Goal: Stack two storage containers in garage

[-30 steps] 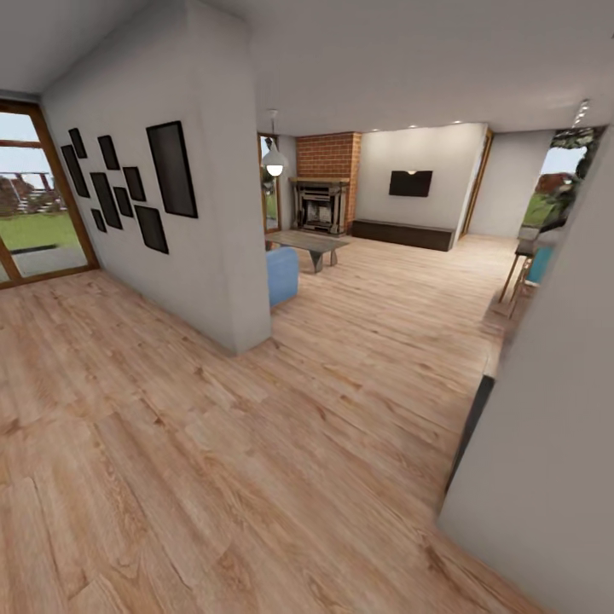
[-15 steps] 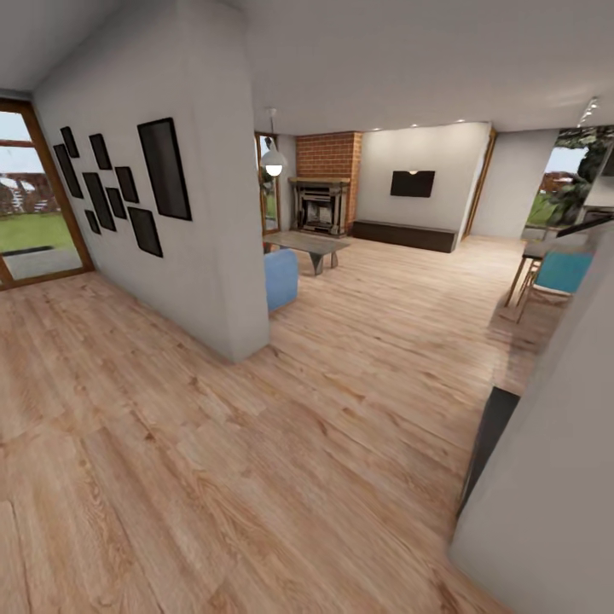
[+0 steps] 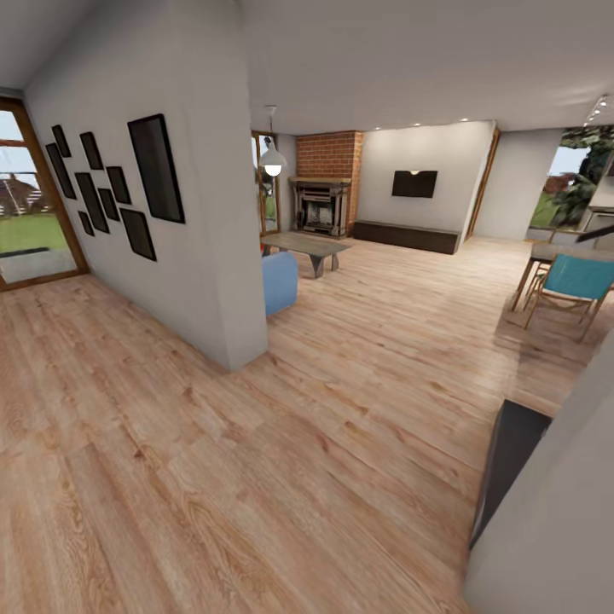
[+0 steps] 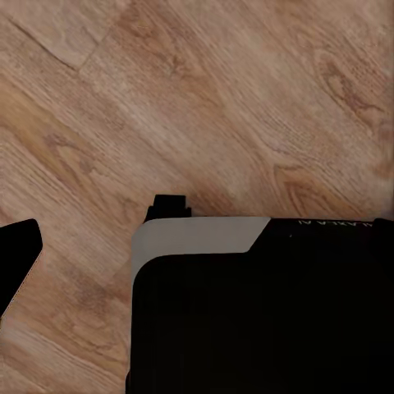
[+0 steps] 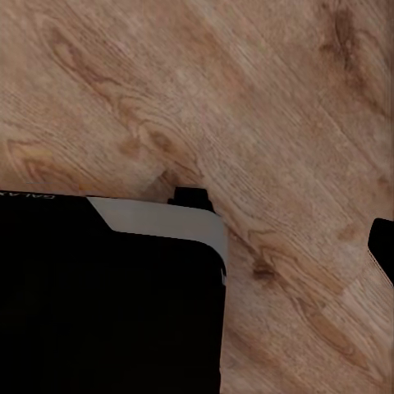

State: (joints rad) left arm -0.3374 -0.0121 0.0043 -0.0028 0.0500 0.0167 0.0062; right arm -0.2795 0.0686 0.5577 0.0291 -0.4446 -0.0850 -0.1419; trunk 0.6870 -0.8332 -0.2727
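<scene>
Claw states cannot be told: each wrist view is blocked by the robot's dark base (image 4: 263,320). Faint lettering there is unreadable. At 12 o'clock, the living room (image 3: 341,222) is seen; its sofa (image 3: 280,281) is half hidden by a wall (image 3: 213,256).

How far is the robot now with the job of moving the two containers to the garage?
Nothing looks done yet. No orange-red container is visible in any view, and the wrist views look down on bare wood planks. In hand: the head view looks across the wood floor toward the brick fireplace and coffee table of the living room. Left: finding both containers, carrying them to the garage, stacking them.
</scene>
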